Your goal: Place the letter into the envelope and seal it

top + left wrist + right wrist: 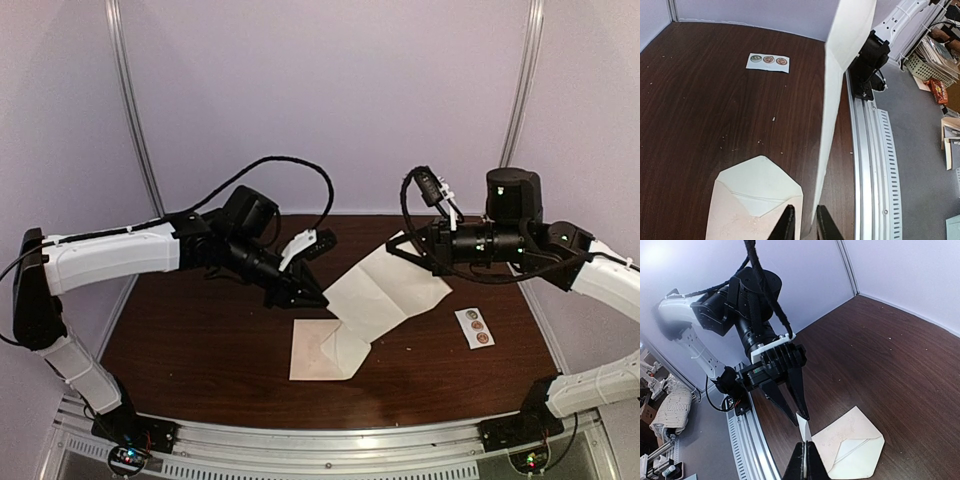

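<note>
Top external view: my left gripper [312,298] has its jaws slightly parted at the letter's lower left corner. The one letter [385,290] slants up off the table to my right gripper [393,247], which is clamped on its upper right corner. One envelope [312,358] lies flap-open under the letter's low end. One strip [474,326] of three stickers lies farther right.
</note>
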Robot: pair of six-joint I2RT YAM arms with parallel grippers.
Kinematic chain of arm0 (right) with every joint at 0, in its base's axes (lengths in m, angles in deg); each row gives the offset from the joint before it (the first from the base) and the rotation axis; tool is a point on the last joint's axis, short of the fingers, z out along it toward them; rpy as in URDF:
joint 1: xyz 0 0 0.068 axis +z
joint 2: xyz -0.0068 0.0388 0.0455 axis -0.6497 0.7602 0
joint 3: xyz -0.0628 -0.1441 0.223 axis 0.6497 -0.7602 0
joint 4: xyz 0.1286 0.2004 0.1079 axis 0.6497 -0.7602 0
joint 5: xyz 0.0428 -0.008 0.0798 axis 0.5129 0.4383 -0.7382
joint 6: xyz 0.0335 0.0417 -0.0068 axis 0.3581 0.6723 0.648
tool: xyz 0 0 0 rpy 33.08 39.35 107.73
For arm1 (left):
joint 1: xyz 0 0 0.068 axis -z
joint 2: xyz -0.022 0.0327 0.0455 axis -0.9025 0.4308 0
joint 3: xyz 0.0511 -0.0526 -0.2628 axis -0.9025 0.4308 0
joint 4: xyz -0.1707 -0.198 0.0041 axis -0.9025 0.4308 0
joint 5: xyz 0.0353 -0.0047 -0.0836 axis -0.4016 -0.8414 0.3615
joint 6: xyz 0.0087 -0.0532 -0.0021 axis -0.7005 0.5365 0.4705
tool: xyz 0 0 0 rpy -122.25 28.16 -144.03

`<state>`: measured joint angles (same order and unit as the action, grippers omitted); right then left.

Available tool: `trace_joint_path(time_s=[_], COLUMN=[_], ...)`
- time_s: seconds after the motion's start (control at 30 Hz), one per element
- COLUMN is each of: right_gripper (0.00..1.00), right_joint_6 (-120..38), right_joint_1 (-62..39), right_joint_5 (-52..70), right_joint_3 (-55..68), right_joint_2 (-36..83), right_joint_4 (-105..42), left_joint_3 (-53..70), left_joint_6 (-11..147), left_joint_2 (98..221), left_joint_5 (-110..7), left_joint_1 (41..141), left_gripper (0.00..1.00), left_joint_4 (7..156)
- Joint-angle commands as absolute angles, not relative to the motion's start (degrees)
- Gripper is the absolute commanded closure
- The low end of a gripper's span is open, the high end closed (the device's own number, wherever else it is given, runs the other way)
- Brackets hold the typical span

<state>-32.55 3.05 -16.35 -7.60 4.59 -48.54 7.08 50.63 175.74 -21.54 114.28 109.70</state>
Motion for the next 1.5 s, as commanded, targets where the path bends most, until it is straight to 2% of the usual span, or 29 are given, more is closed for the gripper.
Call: trace_joint_path(time_s=[0.0,0.07,0.17,0.2,0.23,0.3,0.37,0.47,0.7,0.9,1.13,1.27,1.4,1.47], right_gripper=[1.00,1.00,1.00,1.00,1.00,1.00,1.00,1.00,1.00,1.00,1.00,1.00,0.76,0.71], right_joint_6=[-33.0,-33.1,-33.0,-33.0,-32.9,-32.9,-32.9,-33.0,-33.4,-33.6,-33.5,-32.9,-31.9,-30.8], right_joint_1=[2.6,2.6,2.6,2.7,2.6,2.6,2.7,2.7,2.7,2.7,2.7,2.7,2.7,2.7], right_joint_5=[-15.6,-15.6,-16.3,-16.6,-16.9,-17.6,-18.3,-19.0,-19.8,-20.5,-20.9,-20.9,-20.9,-20.8], right_joint_3=[-5.6,-5.6,-5.7,-5.7,-5.7,-5.7,-5.8,-5.8,-5.6,-5.6,-6.0,-6.0,-6.8,-8.1], right_joint_2=[3.2,3.3,3.7,4.0,4.3,4.9,5.6,6.3,7.4,8.3,9.1,9.2,8.6,7.8], right_joint_4=[-49.1,-49.1,-49.0,-49.0,-48.9,-48.8,-48.3,-47.7,-47.3,-47.0,-46.6,-46.5,-46.4,-45.3], left_joint_3=[7.5,7.5,7.4,7.4,7.3,6.9,5.9,4.5,4.3,4.4,5.0,6.1,6.8,7.3], left_joint_6=[50.4,50.4,51.0,51.4,52.0,53.2,54.7,56.2,60.4,62.7,64.3,65.6,66.6,67.1], left_joint_2=[174.6,174.7,174.9,174.9,174.9,175.3,175.9,177.2,179.6,181.4,182.3,181.7,180.9,180.4], left_joint_5=[-21.5,-21.4,-20.0,-18.9,-17.8,-15.7,-15.1,-14.3,-11.4,-11.6,-12.2,-13.0,-14.0,-14.2], left_joint_1=[113.9,113.9,113.9,113.9,114.0,114.0,114.0,114.0,114.2,114.2,114.2,114.2,113.8,113.6], left_gripper=[0.90,1.00,1.00,0.95,0.82,0.68,0.65,0.65,0.69,0.79,1.00,1.00,1.00,1.00], left_joint_4=[108.2,108.2,107.4,106.8,106.0,104.4,103.2,102.0,98.1,96.1,95.0,93.4,92.1,91.4])
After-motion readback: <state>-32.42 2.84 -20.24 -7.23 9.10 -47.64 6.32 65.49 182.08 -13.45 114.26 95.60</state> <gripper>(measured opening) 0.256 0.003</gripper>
